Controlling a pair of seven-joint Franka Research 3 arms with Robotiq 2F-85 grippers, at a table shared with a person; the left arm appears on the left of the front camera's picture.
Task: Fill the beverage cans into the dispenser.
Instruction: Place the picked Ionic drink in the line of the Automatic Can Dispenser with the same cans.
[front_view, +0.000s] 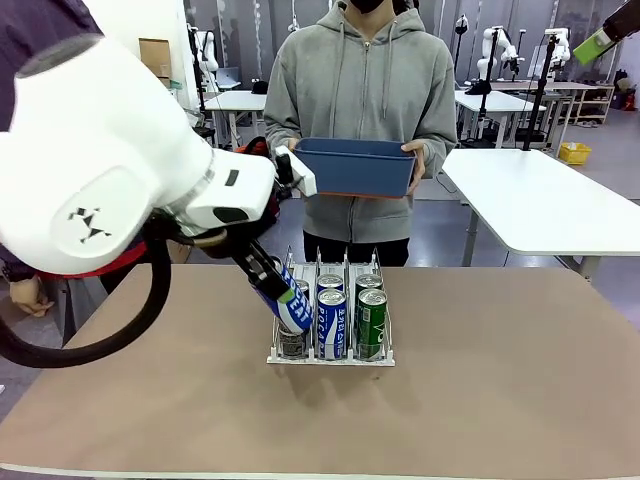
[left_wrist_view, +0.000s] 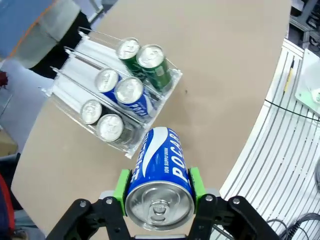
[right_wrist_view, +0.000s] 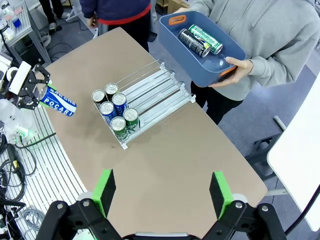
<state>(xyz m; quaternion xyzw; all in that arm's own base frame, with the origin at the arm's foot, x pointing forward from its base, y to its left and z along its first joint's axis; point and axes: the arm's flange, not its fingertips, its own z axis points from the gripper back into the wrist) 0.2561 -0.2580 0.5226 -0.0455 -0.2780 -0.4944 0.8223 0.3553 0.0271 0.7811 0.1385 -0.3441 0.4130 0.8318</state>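
The left gripper is clamped on a blue-and-white can. Its green pads press the can's sides near the silver top, and the body points away from the fingers, tilted. Just past the can's far end, slightly left of the fingers, is the front edge of the dispenser on the table; contact cannot be told. Each lane holds two upright cans at the front: dark cans nearest, blue cans in the middle and green cans farthest.

The right gripper stands wide open and empty, high over the table. Far ahead of it, a person's hand holds a blue bin with two loose cans lying inside.
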